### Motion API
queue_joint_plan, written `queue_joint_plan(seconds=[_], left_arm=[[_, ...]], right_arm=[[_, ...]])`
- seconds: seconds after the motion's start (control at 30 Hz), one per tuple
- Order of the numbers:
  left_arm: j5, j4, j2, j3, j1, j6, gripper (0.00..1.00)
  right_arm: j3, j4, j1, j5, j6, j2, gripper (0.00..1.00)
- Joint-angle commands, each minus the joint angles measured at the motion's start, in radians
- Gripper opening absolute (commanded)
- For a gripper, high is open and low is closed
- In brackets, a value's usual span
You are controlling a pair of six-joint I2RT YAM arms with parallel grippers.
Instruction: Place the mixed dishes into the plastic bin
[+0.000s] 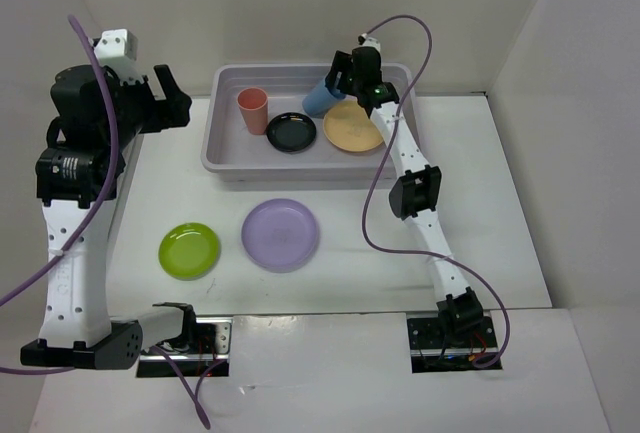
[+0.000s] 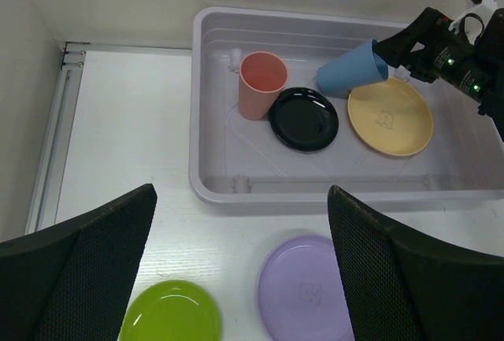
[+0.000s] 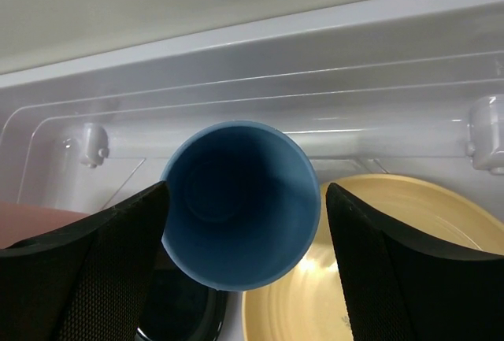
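The plastic bin (image 1: 310, 168) stands at the table's far middle. In it are the salmon-pink cup (image 1: 253, 110), upright, the black plate (image 1: 291, 132) and the pale orange plate (image 1: 352, 129). The blue cup (image 1: 320, 98) is tilted over the bin's back, mouth toward my right gripper (image 1: 340, 78). In the right wrist view the blue cup (image 3: 240, 203) sits between the open fingers of that gripper (image 3: 246, 187), touching the left one, with a small gap at the right. The lime green plate (image 1: 189, 250) and lavender plate (image 1: 280, 234) lie on the table. My left gripper (image 1: 178, 96) is open and empty, raised left of the bin.
White walls enclose the table at the back and both sides. A metal rail (image 2: 59, 120) runs along the left edge. The right arm (image 1: 415, 188) stretches from its base across the table's right half to the bin.
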Motion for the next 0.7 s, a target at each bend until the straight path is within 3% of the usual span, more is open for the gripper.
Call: queue_joint_plan(seconds=[0.0, 0.2, 0.4, 0.67], left_arm=[[0.008, 0.029, -0.005, -0.010, 0.005, 0.023, 0.95], [-0.015, 0.020, -0.005, -0.010, 0.005, 0.023, 0.95], [-0.015, 0.020, -0.014, -0.010, 0.005, 0.023, 0.97], [0.081, -0.017, -0.014, -0.080, 0.005, 0.033, 0.97]], right_arm=[[0.036, 0.047, 0.004, 0.036, -0.037, -0.133, 0.85], [0.036, 0.027, 0.024, 0.049, -0.092, -0.280, 0.90], [0.036, -0.097, 0.033, 0.061, -0.125, -0.435, 0.93], [0.036, -0.521, 0.126, 0.131, -0.114, -0.655, 0.93]])
